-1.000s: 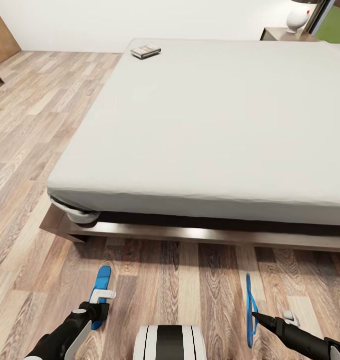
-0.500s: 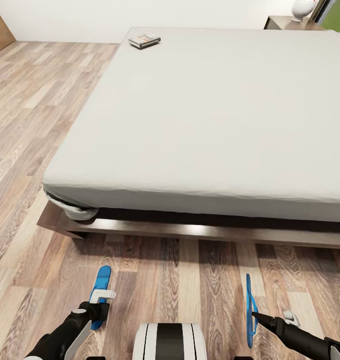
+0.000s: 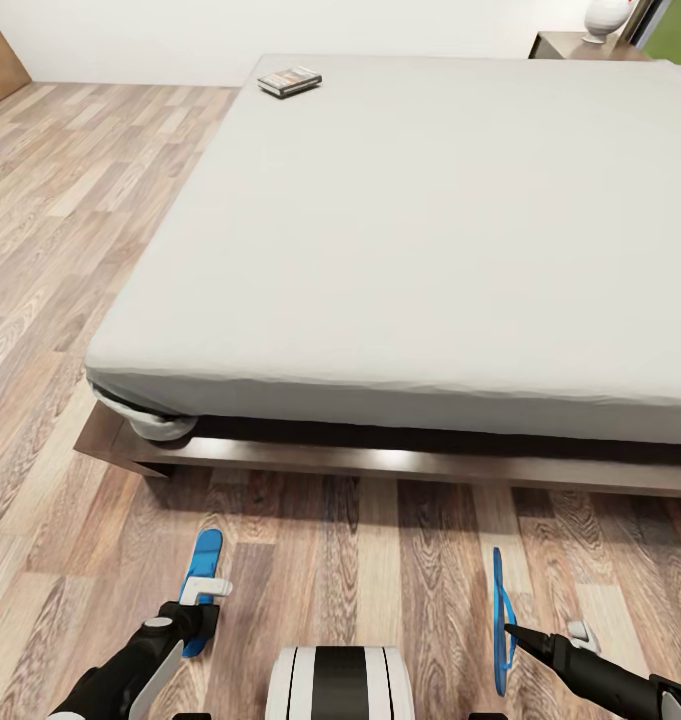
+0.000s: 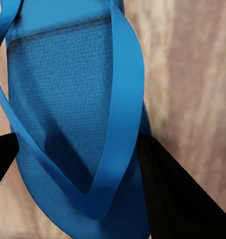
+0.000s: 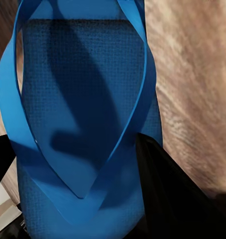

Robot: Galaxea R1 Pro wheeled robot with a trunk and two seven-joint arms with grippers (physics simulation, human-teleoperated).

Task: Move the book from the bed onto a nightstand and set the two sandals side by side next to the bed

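Each sandal, long axis toward the bed [image 3: 430, 220]: left gripper [image 3: 202, 612] grasps the left sandal [image 3: 202, 570]; right gripper [image 3: 515, 632] grasps the edge-on right sandal [image 3: 499, 610].

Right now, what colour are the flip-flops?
Bright blue sandals, clearest in the left wrist view.

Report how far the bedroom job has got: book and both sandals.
Nothing looks finished. The book lies on the bed near its far corner, not on a nightstand. In hand: the left pincer grips one sandal and the right pincer grips the other sandal, held on edge, wide apart over the floor. Left: set the sandals side by side, then move the book.
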